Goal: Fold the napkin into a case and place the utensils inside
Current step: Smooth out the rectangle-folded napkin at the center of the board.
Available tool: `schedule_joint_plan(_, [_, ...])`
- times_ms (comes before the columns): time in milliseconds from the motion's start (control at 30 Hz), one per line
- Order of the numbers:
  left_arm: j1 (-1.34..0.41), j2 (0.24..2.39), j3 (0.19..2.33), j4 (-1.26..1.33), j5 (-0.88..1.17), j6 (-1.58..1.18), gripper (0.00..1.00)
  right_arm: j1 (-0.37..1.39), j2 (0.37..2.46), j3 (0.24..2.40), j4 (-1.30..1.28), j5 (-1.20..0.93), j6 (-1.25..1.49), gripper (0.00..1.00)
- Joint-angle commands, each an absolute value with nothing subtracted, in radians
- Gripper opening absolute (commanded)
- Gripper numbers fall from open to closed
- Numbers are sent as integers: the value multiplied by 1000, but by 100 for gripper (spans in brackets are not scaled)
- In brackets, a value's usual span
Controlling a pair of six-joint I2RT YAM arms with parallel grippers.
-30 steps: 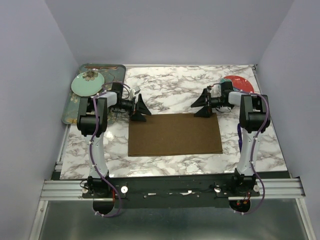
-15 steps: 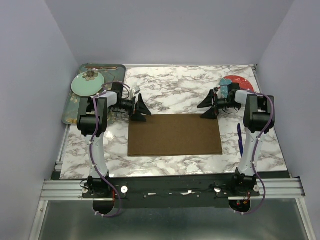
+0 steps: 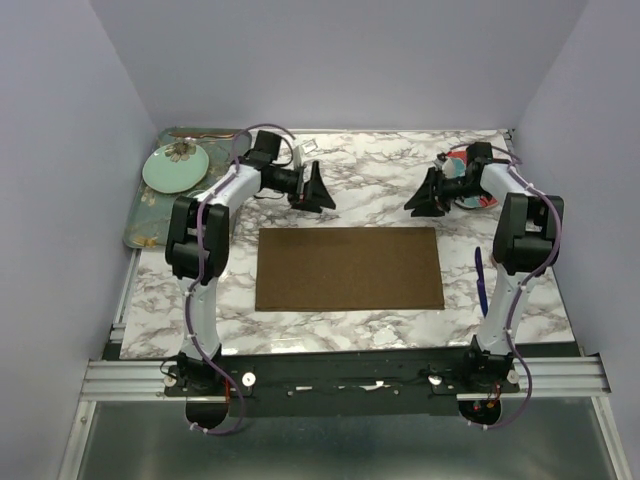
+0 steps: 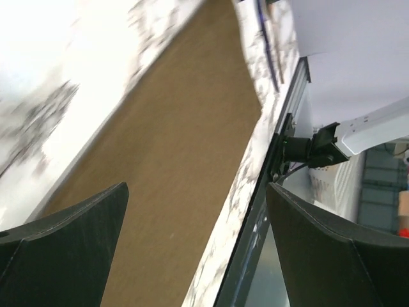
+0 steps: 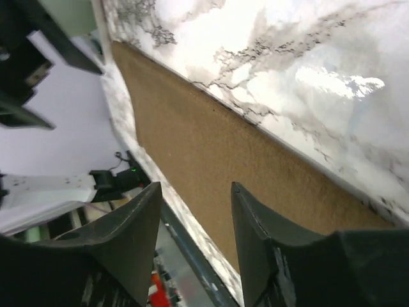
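Lifting away from the 2 far corners of the napkin, both arms have swung toward the far edge of the worktop; the left gripper gapes wide and empty, while the right gripper has narrowed its jaws yet holds nothing. The napkin has not shifted, lying flat mid-worktop toward the near edge, not yet a case; the blue-handled utensil waits just off its right edge, so more folding seems due.
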State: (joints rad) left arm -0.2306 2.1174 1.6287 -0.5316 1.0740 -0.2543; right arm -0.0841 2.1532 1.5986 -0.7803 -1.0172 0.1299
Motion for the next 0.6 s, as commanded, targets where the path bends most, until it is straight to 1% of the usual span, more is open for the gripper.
schedule_joint_plan(0, [-363,2089,1672,-284,1054,-480,99,-77,2095,1608,-868,-807,81,42])
schedule_joint_plan(33, [-383,2103,1680,-196,1054,-524,99,-75,2098,1605,-874,-764,83,35])
schedule_joint_plan(100, [-417,2155,1689,-109,1054,-658,99,-64,2103,1605,-870,-739,75,28])
schedule_joint_plan(133, [-448,2172,1689,-16,1061,-704,99,-58,2111,1612,-870,-700,74,22])
schedule_joint_plan(167, [-460,2202,1686,39,1063,-791,99,-49,2115,1614,-865,-689,71,20])
schedule_joint_plan(233, [-492,2229,1680,139,1058,-843,99,-40,2126,1620,-871,-646,55,15])
schedule_joint_plan(400, [-515,2301,1628,302,1046,-1018,99,-17,2175,1647,-893,-565,28,8])
schedule_joint_plan(433, [-515,2310,1608,330,1046,-1032,99,-15,2178,1654,-900,-546,22,6])
schedule_joint_plan(567, [-512,2341,1560,373,1049,-1065,99,-2,2206,1718,-942,-465,-15,4])
